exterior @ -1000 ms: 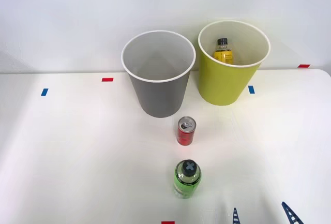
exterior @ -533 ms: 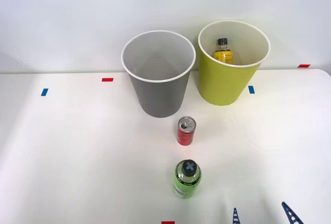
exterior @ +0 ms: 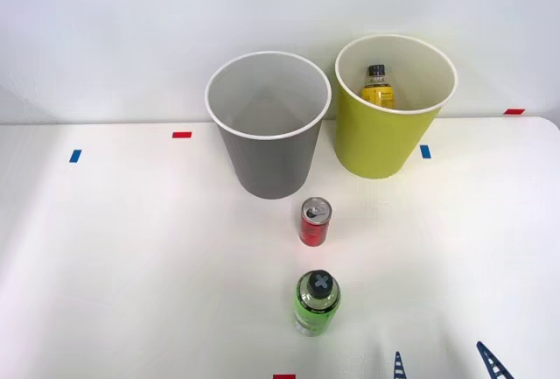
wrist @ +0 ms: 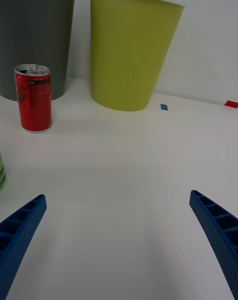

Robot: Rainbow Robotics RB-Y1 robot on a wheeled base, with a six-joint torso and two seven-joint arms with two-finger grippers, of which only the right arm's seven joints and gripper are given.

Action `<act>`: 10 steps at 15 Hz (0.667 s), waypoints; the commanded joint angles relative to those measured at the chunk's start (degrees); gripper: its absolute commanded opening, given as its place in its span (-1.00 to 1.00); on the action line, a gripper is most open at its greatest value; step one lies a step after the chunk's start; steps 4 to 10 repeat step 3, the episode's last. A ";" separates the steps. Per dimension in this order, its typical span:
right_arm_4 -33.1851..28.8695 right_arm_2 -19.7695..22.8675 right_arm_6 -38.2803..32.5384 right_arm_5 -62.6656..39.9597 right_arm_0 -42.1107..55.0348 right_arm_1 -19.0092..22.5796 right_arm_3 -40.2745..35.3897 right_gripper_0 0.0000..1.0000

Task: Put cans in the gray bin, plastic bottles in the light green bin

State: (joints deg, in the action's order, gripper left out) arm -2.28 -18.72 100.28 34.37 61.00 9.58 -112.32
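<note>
1. My right gripper (exterior: pixel 440 363) hung low over the white counter (exterior: pixel 131 256), jaws spread wide apart with nothing between them.
2. The red can (exterior: pixel 315 221) stood upright on the counter just in front of the gray bin (exterior: pixel 269 125), near it but not touching; that bin looked empty.
3. A yellow-labelled bottle (exterior: pixel 377 87) was already inside the light green bin (exterior: pixel 394 108), which stood just beside the gray bin.
4. A green bottle (exterior: pixel 317 302) stood upright on the near side of the can, further from the gray bin.
5. I judged either upright item was the next pick. To do it well, I needed to square the jaws around its body and close at mid-height, keeping clear of the neighbour so nothing tipped.
</note>
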 commanded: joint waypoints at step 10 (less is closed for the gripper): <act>0.00 0.00 0.00 0.00 0.00 0.00 0.00 1.00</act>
